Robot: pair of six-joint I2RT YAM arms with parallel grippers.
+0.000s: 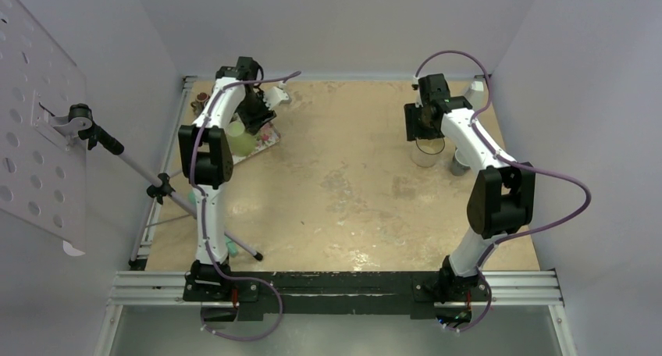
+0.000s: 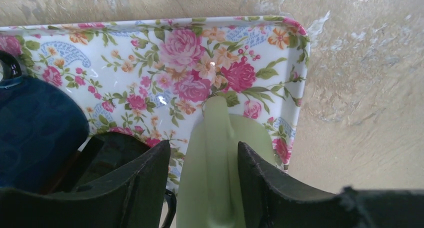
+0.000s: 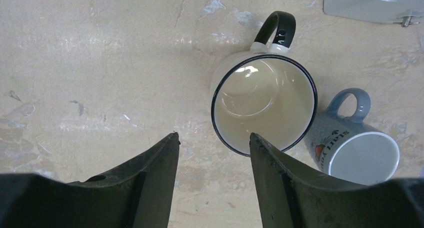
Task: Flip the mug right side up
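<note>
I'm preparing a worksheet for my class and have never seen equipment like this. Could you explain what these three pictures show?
One picture looks down on two robot arms, the left arm and the right arm, bolted to a table. The others come from cameras on their wrists. The left gripper straddles a green mug's handle on a flowered tray, beside a dark blue mug; whether it grips is unclear. The right gripper hangs open and empty above a white mug standing mouth up, a grey mug beside it.
</note>
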